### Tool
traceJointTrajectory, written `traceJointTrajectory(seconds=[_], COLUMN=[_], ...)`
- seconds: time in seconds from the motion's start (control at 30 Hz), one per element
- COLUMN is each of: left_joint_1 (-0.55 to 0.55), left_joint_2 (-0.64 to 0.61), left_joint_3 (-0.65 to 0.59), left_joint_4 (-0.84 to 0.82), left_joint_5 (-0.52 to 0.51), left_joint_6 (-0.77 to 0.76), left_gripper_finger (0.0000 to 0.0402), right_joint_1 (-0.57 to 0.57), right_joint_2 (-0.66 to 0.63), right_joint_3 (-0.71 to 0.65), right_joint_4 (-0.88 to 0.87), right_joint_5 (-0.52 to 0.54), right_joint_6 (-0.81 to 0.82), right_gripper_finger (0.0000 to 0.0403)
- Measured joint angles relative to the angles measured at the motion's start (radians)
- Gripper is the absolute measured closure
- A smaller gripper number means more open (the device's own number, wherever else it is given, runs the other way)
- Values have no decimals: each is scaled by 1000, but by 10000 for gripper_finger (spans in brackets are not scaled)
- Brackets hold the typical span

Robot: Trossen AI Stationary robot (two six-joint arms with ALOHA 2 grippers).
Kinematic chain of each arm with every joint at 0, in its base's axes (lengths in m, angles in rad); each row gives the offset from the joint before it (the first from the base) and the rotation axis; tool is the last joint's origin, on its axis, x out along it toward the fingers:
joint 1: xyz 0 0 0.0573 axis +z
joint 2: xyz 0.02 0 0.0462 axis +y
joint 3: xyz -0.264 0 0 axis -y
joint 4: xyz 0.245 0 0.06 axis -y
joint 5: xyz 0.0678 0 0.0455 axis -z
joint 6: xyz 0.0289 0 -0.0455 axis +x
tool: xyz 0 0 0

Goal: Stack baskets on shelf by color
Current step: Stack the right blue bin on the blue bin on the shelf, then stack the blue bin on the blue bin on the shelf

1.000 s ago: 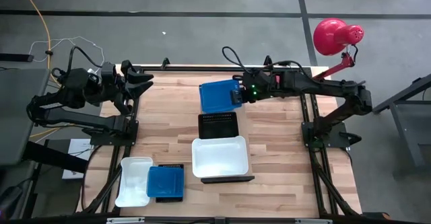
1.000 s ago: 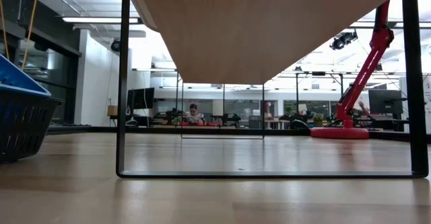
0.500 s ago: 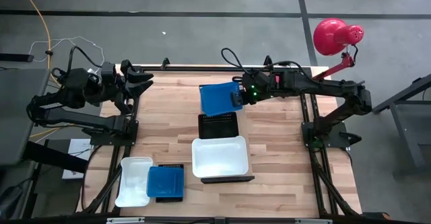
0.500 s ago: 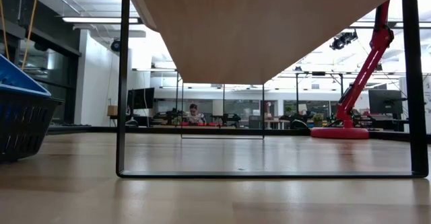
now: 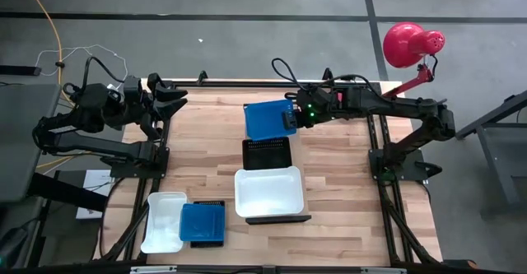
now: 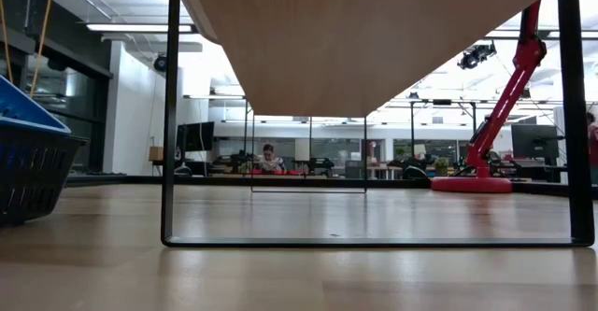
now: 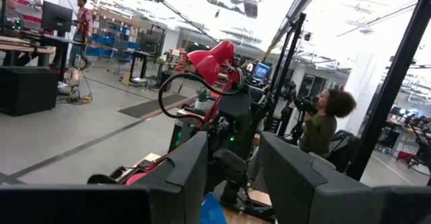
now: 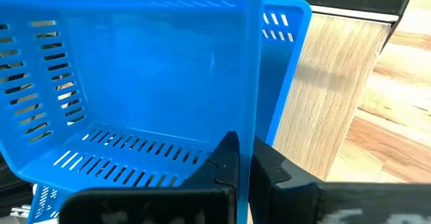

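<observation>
The bright blue slotted plastic basket (image 8: 135, 83) is showing a smooth, faintly glossy wall; the pale wooden shelf board (image 8: 323, 83) beside it is looking satin-smooth (grain visible), and the plank-patterned wooden worktop (image 5: 206, 159) is appearing matt.

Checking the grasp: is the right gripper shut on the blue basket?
Shut: right gripper pinches the blue basket wall.

Red lamp (image 5: 403, 44) beside tabletop (image 5: 206, 159)
</observation>
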State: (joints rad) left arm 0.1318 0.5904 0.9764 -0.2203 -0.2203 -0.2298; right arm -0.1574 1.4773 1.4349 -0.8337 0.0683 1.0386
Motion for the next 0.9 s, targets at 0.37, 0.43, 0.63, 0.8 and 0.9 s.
traceJointTrajectory(seconds=[0.37, 0.43, 0.63, 0.8, 0.9], left_joint_1=[0, 0, 0, 0, 0], left_joint_2=[0, 0, 0, 0, 0], left_joint_3=[0, 0, 0, 0, 0], left_joint_4=[0, 0, 0, 0, -2], left_joint_5=[0, 0, 0, 0, 0], left_joint_6=[6, 6, 6, 6, 6], left_gripper_finger=[277, 277, 277, 277, 277], right_joint_1=[0, 0, -7, -13, -11], right_joint_2=[0, 0, -9, -54, -93], right_joint_3=[0, 0, 31, 102, 119], right_joint_4=[1, 12, 27, -58, -156], right_joint_5=[36, 36, 34, 72, 78], right_joint_6=[11, 11, -50, -240, -366], right_gripper_finger=[314, 285, 219, 200, 199])
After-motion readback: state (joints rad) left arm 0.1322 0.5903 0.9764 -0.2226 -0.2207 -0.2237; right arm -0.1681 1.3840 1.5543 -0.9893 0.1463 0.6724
